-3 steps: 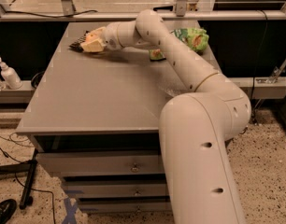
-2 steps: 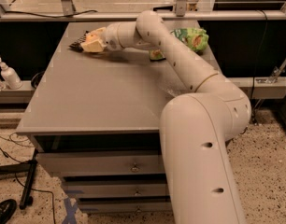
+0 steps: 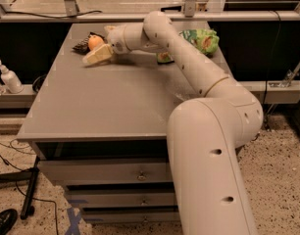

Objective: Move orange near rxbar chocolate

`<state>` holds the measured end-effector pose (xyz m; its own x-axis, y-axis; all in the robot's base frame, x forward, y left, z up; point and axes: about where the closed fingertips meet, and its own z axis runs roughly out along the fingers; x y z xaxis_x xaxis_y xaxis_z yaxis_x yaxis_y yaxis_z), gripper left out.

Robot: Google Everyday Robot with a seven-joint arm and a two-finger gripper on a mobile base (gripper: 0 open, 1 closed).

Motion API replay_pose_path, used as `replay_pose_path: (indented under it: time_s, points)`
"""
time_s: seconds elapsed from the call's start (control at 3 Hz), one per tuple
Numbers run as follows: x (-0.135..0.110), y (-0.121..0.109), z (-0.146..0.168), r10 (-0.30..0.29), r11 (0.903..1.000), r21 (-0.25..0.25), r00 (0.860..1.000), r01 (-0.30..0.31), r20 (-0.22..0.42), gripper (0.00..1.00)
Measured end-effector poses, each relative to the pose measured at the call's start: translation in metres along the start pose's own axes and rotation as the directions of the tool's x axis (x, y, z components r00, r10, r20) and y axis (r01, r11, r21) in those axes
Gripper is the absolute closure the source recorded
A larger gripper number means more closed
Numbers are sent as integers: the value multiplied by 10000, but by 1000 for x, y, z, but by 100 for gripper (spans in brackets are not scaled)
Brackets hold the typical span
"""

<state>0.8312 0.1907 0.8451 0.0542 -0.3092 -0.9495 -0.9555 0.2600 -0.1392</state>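
- The near edge of the grey table (image 3: 91, 131) is fronted by flat drawers (image 3: 106, 173); a wide, matte surface is spread behind it.
- The smooth, rounded white arm (image 3: 209, 146) is stretched from near right to far left.
- The gripper (image 3: 98, 51) is placed by the far left edge, against the orange (image 3: 95, 42); the fruit is not clamped.
- The round, glossy orange is seen just beside the dark, flat rxbar chocolate (image 3: 83, 45).
- A crinkled green bag (image 3: 203, 39) is set far right, well apart.
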Motion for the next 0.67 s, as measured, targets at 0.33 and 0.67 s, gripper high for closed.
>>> replay_pose_path:
  time_s: [0.33, 0.67]
  points:
    - [0, 1, -1, 15, 10000, -32, 10000, -15, 23, 0]
    - [-4, 7, -17, 310, 9994, -205, 9969, -295, 719, 0]
